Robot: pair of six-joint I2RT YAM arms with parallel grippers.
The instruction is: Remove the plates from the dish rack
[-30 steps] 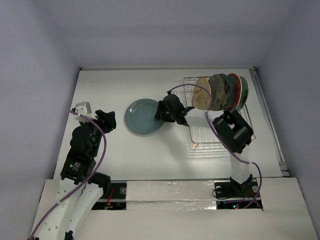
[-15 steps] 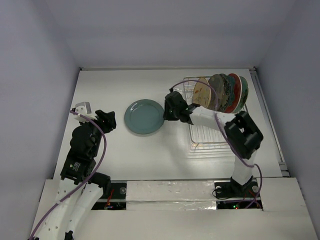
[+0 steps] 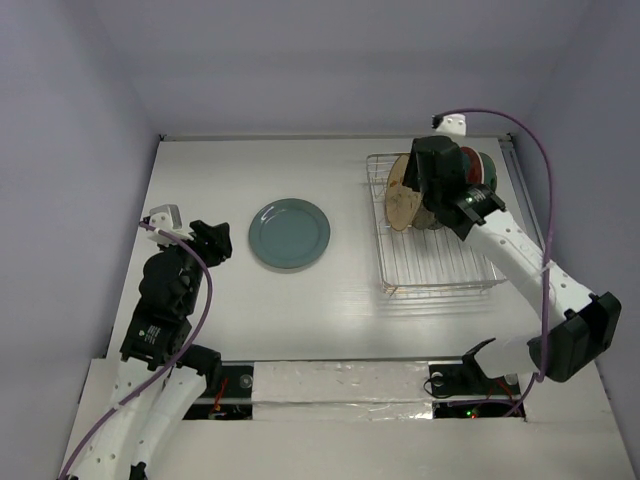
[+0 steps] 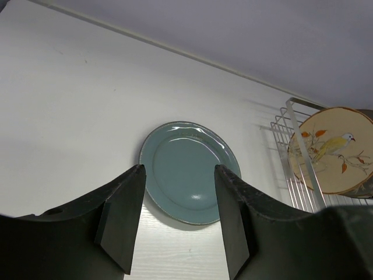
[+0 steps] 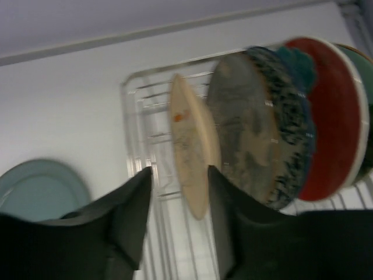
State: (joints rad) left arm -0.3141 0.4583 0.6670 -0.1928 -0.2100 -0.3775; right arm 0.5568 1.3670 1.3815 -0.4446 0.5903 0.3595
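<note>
A plain teal plate (image 3: 289, 233) lies flat on the white table, left of the dish rack (image 3: 440, 268); it also shows in the left wrist view (image 4: 189, 172). Several plates stand on edge at the rack's far end: a cream plate with a bird (image 5: 195, 157), a brown patterned one (image 5: 250, 140), a red one (image 5: 335, 111) and a green one (image 5: 366, 116). My right gripper (image 5: 178, 201) is open above the rack, and the cream plate's edge shows between its fingers. My left gripper (image 4: 178, 216) is open and empty, some way left of the teal plate.
The silver wire rack (image 4: 298, 160) stands at the table's right side, near the right wall. The near part of the rack (image 3: 430, 255) holds no plates. White walls close the table at the back and sides.
My right gripper has left the teal plate's right rim, swung right and back, and now hangs over the plates in the rack. The teal plate stays on the table. The left arm has not moved.
</note>
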